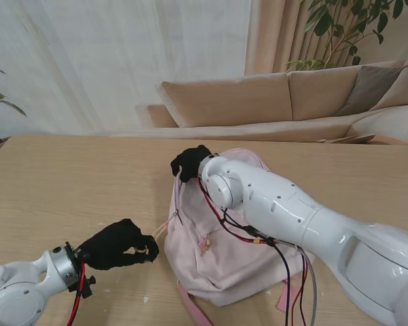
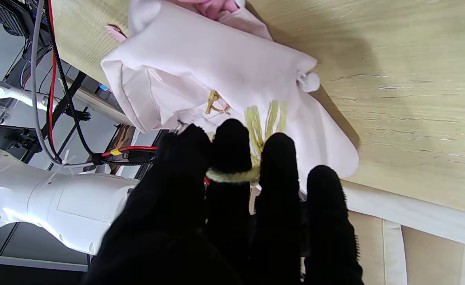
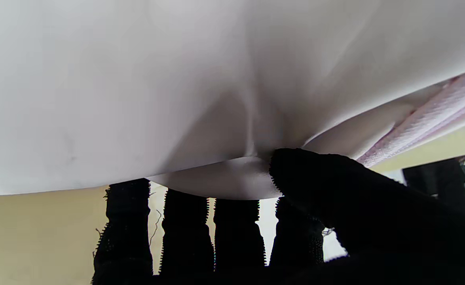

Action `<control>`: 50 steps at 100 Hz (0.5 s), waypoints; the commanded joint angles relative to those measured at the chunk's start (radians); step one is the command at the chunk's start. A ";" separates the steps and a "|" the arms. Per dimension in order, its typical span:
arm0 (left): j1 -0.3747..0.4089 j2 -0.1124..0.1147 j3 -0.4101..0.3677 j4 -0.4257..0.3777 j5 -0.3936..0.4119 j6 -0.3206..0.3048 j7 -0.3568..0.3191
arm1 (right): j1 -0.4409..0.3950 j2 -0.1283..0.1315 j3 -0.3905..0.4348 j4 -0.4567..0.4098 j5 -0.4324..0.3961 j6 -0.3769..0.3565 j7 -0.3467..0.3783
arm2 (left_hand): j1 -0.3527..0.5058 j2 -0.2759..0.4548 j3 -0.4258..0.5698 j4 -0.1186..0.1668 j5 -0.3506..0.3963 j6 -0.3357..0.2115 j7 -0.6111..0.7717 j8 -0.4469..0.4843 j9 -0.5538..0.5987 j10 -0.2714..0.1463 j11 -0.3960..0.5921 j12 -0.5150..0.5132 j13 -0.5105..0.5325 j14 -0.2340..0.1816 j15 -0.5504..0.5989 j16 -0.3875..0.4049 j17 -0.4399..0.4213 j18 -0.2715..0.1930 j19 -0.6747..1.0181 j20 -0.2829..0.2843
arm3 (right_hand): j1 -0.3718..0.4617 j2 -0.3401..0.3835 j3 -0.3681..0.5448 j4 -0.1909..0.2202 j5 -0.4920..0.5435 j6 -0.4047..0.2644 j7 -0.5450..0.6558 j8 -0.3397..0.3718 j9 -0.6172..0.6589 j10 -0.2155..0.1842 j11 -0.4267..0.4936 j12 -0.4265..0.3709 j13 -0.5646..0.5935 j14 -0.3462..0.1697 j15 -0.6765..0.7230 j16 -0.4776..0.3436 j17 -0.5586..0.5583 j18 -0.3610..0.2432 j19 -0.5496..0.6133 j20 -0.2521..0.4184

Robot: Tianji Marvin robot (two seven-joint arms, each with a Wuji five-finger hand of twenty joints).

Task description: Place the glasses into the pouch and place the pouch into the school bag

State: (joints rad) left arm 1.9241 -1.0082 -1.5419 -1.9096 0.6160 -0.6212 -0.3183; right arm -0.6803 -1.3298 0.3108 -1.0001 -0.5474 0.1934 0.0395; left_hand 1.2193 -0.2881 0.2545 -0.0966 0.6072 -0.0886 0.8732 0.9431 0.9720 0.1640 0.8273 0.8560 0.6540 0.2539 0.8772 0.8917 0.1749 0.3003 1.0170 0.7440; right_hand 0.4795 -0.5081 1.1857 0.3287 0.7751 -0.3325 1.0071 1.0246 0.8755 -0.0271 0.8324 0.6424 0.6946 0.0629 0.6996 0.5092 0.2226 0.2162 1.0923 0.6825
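The pale pink school bag (image 1: 221, 261) lies in the middle of the table. My right hand (image 1: 190, 163) is at the bag's far end, shut on its upper rim; in the right wrist view the thumb (image 3: 315, 174) and fingers pinch a fold of the bag's fabric (image 3: 216, 182). My left hand (image 1: 119, 244) sits just left of the bag, curled around a pale yellow cord (image 2: 232, 176). The cord runs to the zipper pull at the bag's left edge. I cannot make out the pouch body or the glasses in any view.
My right arm (image 1: 292, 210) reaches across the bag from the right, with red and black cables hanging beside it. A small charm (image 1: 205, 243) hangs on the bag's front. Bare wooden table (image 1: 68, 183) lies to the left. A beige sofa (image 1: 258, 102) stands beyond the far edge.
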 commanded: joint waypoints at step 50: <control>-0.016 0.009 0.067 0.014 0.010 0.036 -0.070 | 0.006 -0.042 0.083 0.057 0.100 0.180 -0.027 | 0.021 0.103 0.029 0.020 0.079 -0.045 0.135 0.097 0.027 -0.023 0.049 0.026 0.011 -0.007 0.036 0.038 -0.002 0.014 0.039 0.025 | 0.031 0.004 0.019 -0.027 0.071 0.086 0.128 0.041 0.071 0.043 0.138 0.075 0.038 0.013 0.115 0.052 0.023 0.015 0.124 0.022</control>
State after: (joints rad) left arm 1.8994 -0.9989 -1.4845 -1.8979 0.6239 -0.5837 -0.3604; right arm -0.6889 -1.3698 0.3895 -0.9581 -0.4533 0.3602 0.0006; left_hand 1.2193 -0.2881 0.2545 -0.0966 0.6072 -0.0886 0.8732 0.9434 0.9590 0.1860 0.8237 0.8687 0.6539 0.2539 0.8871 0.9043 0.1750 0.3008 1.0283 0.7453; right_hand 0.4824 -0.5325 1.2068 0.3297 0.8009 -0.3210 1.0146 1.0246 0.8949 -0.0071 0.9050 0.6866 0.7132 0.0607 0.7886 0.5359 0.2368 0.2143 1.1408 0.6815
